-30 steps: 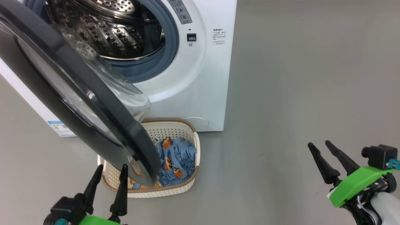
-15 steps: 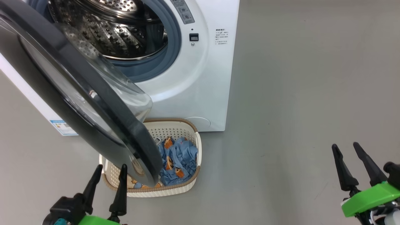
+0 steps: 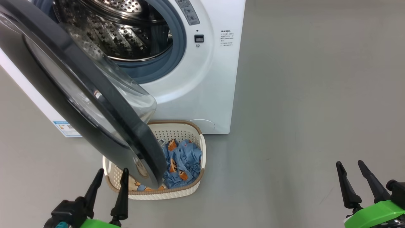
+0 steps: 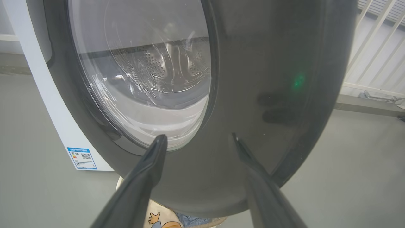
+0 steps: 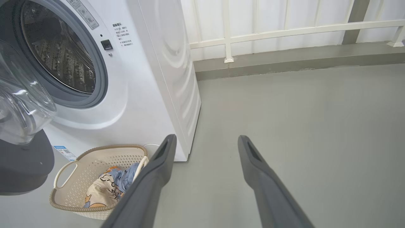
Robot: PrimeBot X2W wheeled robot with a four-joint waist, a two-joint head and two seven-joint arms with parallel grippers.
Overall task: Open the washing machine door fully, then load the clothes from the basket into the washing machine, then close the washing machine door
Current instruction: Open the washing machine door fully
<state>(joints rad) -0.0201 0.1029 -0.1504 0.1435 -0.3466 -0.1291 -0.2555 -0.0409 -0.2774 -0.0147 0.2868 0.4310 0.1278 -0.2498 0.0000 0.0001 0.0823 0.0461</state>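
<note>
The washing machine stands with its steel drum exposed. Its door, black-rimmed with a bulging clear window, hangs swung out toward me and covers the left part of the basket. Blue and cream printed clothes lie in the basket on the floor in front of the machine. My left gripper is open, fingertips close in front of the door's lower rim. Far right, well above the floor, my right gripper is open and empty.
Grey floor stretches to the right of the machine. A white railing on a low curb runs along the back. A blue label sits at the machine's lower left corner.
My right gripper has drawn back toward the lower right of the head view. The head camera has shifted slightly; the left gripper, door and basket hold their places.
</note>
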